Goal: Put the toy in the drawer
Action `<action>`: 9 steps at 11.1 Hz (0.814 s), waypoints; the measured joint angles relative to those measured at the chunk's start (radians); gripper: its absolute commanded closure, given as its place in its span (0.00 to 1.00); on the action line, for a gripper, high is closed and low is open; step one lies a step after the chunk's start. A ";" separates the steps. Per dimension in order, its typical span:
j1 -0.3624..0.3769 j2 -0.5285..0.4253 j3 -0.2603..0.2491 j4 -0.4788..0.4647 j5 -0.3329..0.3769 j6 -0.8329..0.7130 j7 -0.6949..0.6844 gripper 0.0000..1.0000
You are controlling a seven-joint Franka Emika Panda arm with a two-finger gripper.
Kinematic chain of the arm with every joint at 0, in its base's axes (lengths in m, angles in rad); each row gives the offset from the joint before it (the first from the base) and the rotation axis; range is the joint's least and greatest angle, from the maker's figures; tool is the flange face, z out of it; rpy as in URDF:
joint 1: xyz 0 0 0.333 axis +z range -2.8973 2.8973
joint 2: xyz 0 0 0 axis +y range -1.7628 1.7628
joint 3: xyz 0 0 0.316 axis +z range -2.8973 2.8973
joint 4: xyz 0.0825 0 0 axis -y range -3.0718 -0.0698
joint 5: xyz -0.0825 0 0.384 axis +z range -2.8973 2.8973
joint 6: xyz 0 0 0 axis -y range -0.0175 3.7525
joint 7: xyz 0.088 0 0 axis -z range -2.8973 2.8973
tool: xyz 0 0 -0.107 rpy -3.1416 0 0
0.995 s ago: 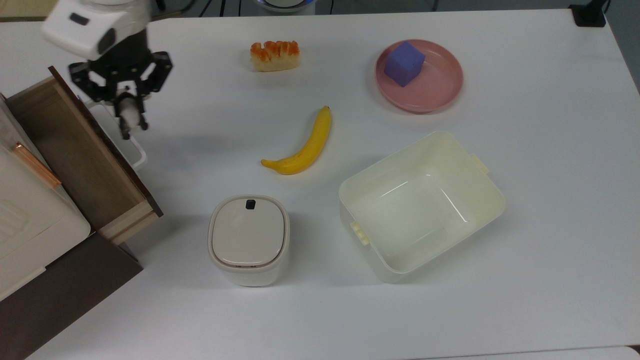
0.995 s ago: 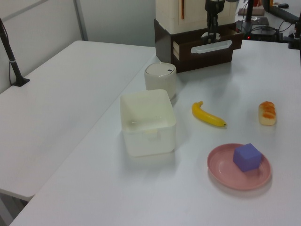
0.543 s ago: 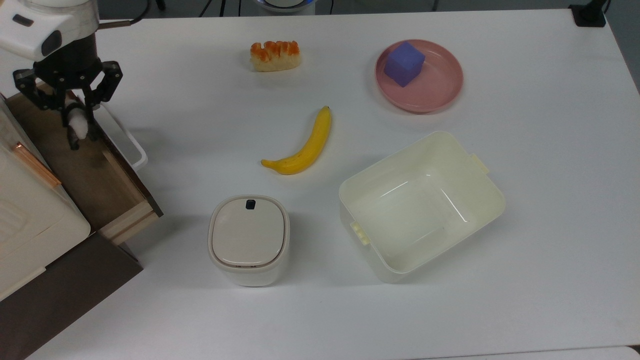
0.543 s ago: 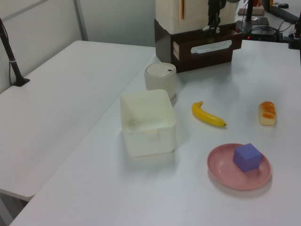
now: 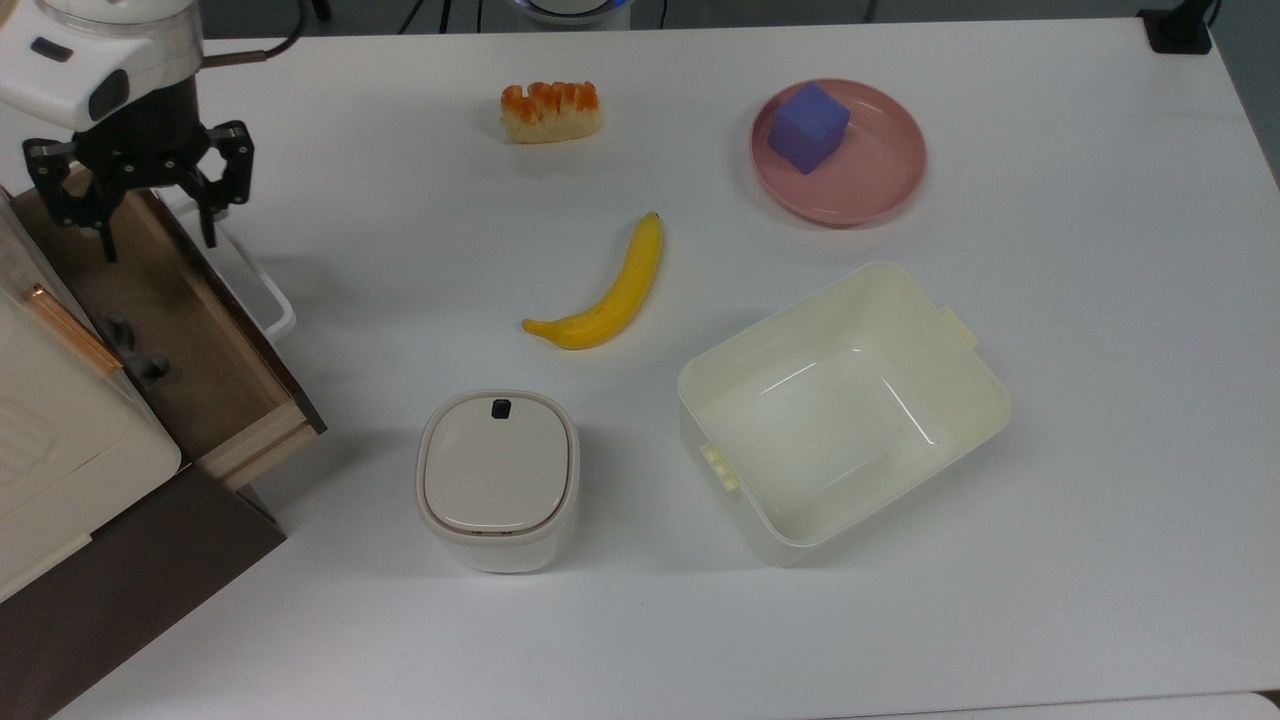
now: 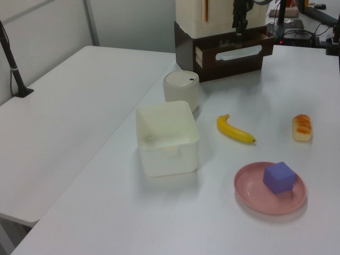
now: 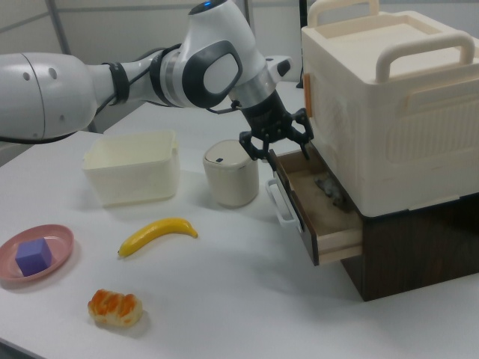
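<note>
Right view, nearest the camera: an orange-topped pastry (image 7: 114,307) lies on the white table (image 7: 224,299), with a pink plate (image 7: 52,250) carrying a purple cube (image 7: 32,256) at the right view's left. Behind them come the curved yellow banana (image 7: 157,232), a lidded cream canister (image 7: 231,173) and an open cream plastic tub (image 7: 132,166).

The right view looks into the drawer (image 7: 318,206) from its open end: a shallow light-wood box with dark brown front and white loop handle, pulled out from under a ribbed cream crate (image 7: 393,97) on a dark cabinet. The toy (image 7: 329,187) lies on the drawer floor against the back, blurred, a small dark-and-pale shape. The top view shows the toy (image 5: 135,350) as a greyish smear on the wood, beside the crate's edge, well apart from the gripper (image 5: 155,235).

The left view shows the drawer's front (image 6: 234,53) face-on at the far end of the table; part of its inside shows over the front.

The white arm reaches in from the right view's left, wrist bent down, the black gripper (image 7: 281,153) hanging over the drawer's end near the front panel. Its jaws are spread wide, grasping nothing.
</note>
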 measured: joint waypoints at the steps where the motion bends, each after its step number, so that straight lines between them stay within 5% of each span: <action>1: 0.003 -0.001 0.019 0.000 0.000 0.000 0.050 0.11; 4: 0.055 -0.006 0.075 -0.003 0.000 -0.033 0.306 0.04; 9: 0.191 -0.091 0.082 -0.003 0.049 -0.317 0.663 0.00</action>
